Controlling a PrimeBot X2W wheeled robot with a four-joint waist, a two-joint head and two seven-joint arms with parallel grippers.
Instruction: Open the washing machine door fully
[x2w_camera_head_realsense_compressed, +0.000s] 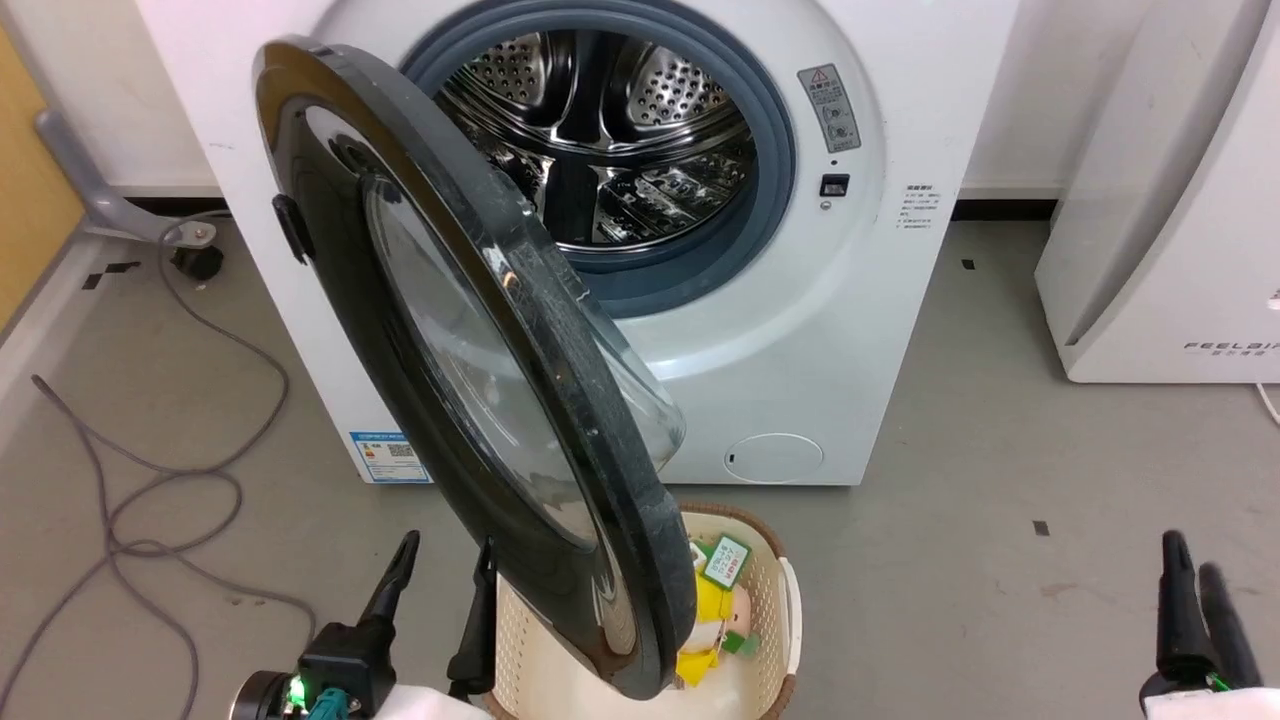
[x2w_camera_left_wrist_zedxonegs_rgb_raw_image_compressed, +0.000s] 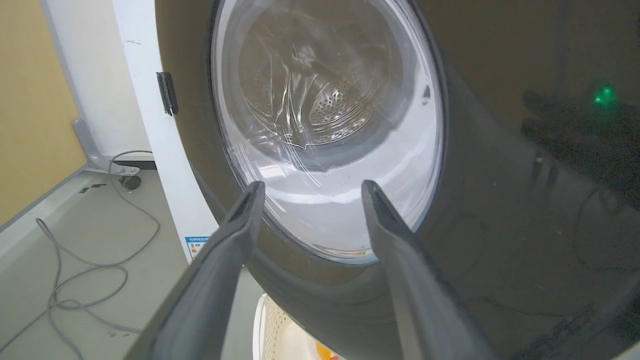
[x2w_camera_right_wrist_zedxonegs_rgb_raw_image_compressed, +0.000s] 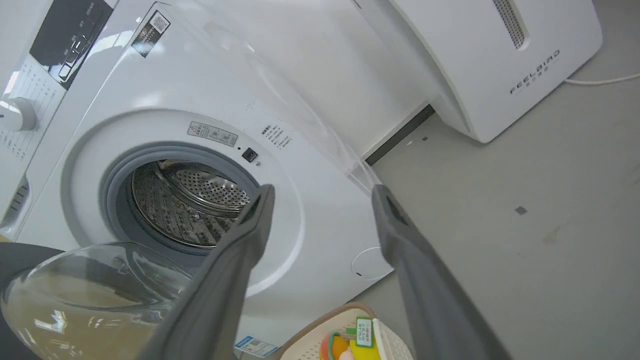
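Washing machine door (x2w_camera_head_realsense_compressed: 470, 380) half open; judged heavy, stiff, slick, its glass fragile. Left jaws apart beside its outer face: push the black rim. Right jaws apart, well away.

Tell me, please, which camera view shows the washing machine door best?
The head view: the washing machine door appears nearly whole there, standing partly open. The left wrist view shows its outer face close up, cropped at the edges; the right wrist view catches its glass bowl at lower left.

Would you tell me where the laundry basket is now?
In the head view the basket sits bottom centre on the floor, before the washing machine, partly hidden by the open door.
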